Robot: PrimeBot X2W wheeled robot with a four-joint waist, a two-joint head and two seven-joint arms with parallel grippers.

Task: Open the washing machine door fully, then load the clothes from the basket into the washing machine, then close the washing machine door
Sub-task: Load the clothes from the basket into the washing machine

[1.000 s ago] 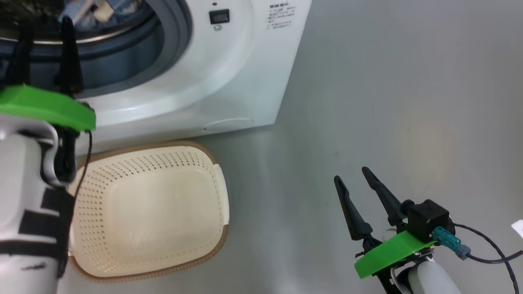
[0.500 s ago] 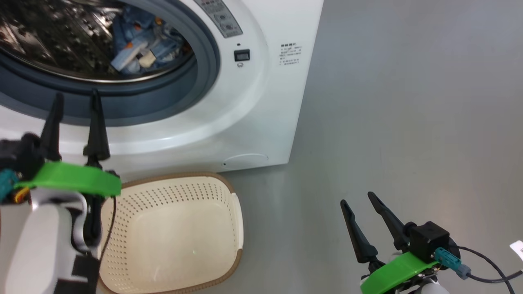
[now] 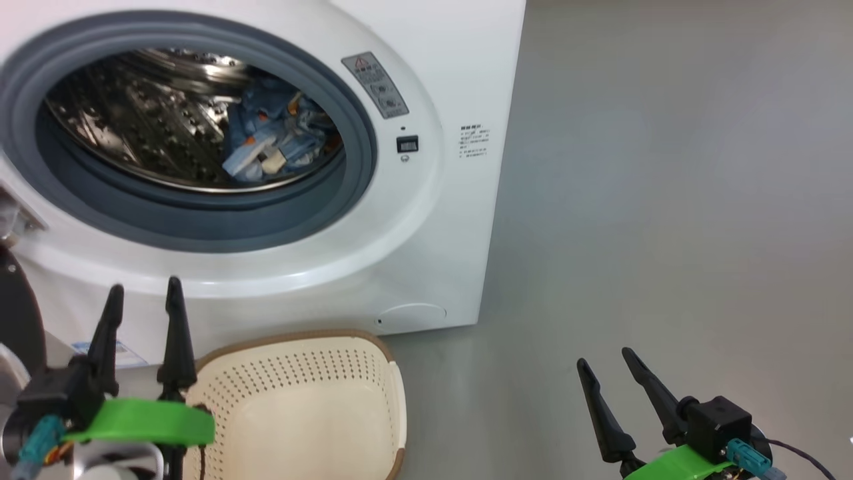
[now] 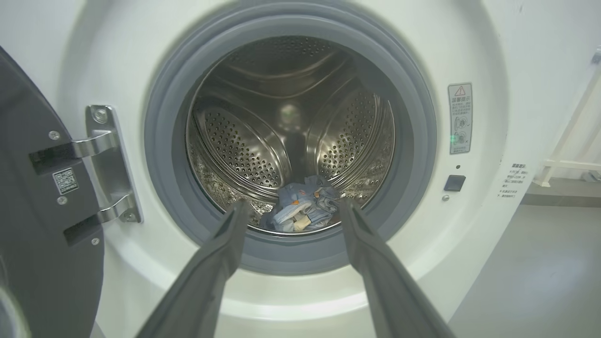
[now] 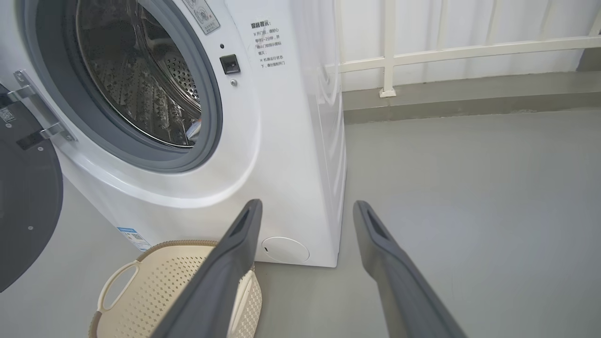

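Clothes (image 3: 273, 143) lie low inside the washing machine (image 3: 433, 233), its door (image 4: 28, 234) open at left. Basket (image 3: 300, 373) looks empty, though partly cut off. Left gripper (image 3: 144, 287) and right gripper (image 3: 604, 358) gape wide, holding nothing.

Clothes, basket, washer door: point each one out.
clothes (image 4: 303, 210): left wrist view, middle of the blue bundle.
basket (image 3: 300, 373): head view, perforated back wall.
washer door (image 4: 33, 263): left wrist view, dark inner face.
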